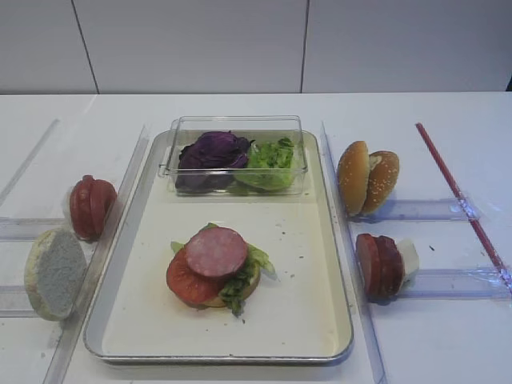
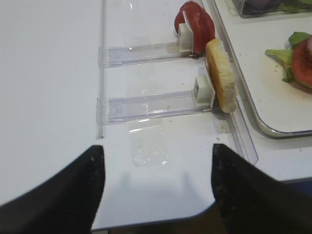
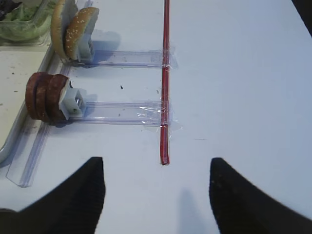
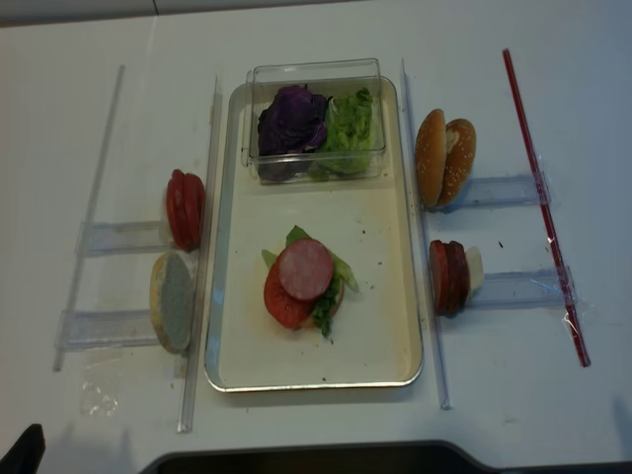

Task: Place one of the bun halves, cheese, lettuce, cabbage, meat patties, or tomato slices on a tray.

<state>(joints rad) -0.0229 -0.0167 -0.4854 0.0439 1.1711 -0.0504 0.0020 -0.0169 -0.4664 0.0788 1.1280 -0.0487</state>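
Note:
On the tray [image 1: 308, 268] lies a stack: a bun half at the bottom, lettuce [image 1: 258, 260], a tomato slice [image 1: 184, 282] and a meat patty [image 1: 216, 250] on top. Right of the tray, two bun halves [image 3: 73, 31] and several meat patties [image 3: 46, 96] stand on edge in holders. To its left stand tomato slices [image 2: 195, 22] and one bun half [image 2: 222, 75]. Purple cabbage [image 1: 212, 152] and more lettuce fill a box. No cheese shows. My right gripper [image 3: 157, 163] is open over bare table. My left gripper [image 2: 157, 146] is open and empty near the front edge.
The clear plastic box [image 1: 171, 160] stands at the tray's far end. A red strip [image 1: 460, 196] is taped along the right side. Clear plastic rails [image 2: 146, 105] hold the food racks on both sides. The table's front edge [image 2: 195, 217] lies just below my left gripper.

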